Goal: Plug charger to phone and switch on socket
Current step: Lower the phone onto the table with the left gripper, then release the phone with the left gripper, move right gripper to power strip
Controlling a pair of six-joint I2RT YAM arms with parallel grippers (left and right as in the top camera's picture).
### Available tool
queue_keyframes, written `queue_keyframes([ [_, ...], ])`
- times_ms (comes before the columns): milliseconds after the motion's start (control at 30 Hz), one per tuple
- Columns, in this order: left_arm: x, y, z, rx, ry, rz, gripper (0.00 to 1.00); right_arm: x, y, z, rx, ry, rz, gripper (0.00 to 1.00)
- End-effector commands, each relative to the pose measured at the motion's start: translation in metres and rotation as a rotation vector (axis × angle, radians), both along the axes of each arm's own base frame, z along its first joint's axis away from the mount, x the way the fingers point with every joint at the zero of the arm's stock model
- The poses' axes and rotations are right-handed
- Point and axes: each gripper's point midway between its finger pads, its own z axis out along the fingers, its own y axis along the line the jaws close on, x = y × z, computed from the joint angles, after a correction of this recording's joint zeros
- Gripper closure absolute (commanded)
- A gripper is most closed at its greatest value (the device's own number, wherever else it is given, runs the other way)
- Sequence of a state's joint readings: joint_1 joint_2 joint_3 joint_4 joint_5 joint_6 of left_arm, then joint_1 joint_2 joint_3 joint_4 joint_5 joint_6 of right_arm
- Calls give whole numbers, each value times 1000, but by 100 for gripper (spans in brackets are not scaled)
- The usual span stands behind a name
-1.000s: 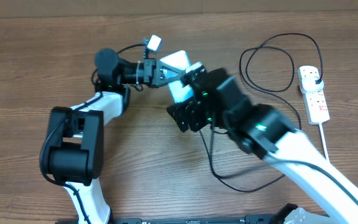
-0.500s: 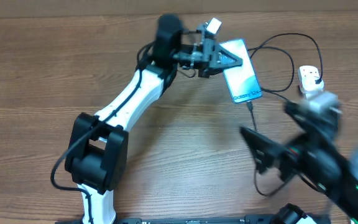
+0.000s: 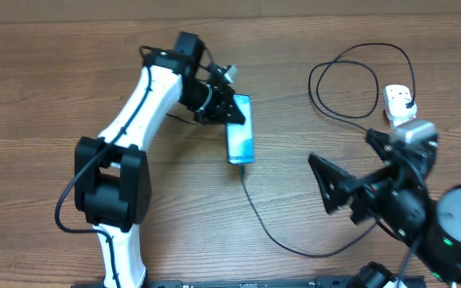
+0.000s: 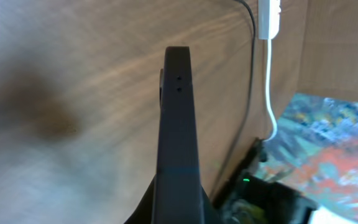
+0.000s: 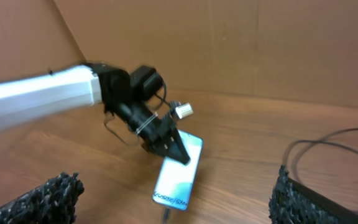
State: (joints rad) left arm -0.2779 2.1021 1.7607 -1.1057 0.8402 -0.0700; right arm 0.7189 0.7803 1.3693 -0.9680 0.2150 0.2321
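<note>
My left gripper (image 3: 230, 112) is shut on the top end of the phone (image 3: 240, 141), which is held screen up above mid-table. The charger cable (image 3: 272, 230) meets the phone's lower end and loops right and up to a white plug in the socket (image 3: 397, 98). The socket is partly hidden behind my right wrist. My right gripper (image 3: 341, 152) is open and empty, low right, apart from the phone. In the right wrist view the phone (image 5: 179, 171) lies between the open fingers (image 5: 48, 196). In the left wrist view the phone (image 4: 178, 124) shows edge-on.
The socket's thick white cord (image 4: 269, 93) and the black cable (image 4: 251, 62) run along the table's right side in the left wrist view. A cardboard wall (image 5: 229, 43) stands behind the table. The cable's loop (image 3: 350, 80) lies at the upper right.
The left arm has carried the phone left and toward the table's middle, trailing the cable. The right arm pulled back to the lower right, and is still moving.
</note>
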Motion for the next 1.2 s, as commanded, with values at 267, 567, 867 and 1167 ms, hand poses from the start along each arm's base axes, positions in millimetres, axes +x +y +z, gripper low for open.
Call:
queue_keyframes([
  [267,0,-20,-91,-110,69,-140,96,44,35,-63,14,235,-87,0],
  [567,-3,-9,-121,-21,128,-120,88,59,48,-73,-1,253,-91,0],
  [867,0,15,-145,194,148,-67,70,69,53,-52,60,177,-99,0],
  [1167,1,33,-158,324,122,-72,48,89,56,-49,64,132,-154,0],
])
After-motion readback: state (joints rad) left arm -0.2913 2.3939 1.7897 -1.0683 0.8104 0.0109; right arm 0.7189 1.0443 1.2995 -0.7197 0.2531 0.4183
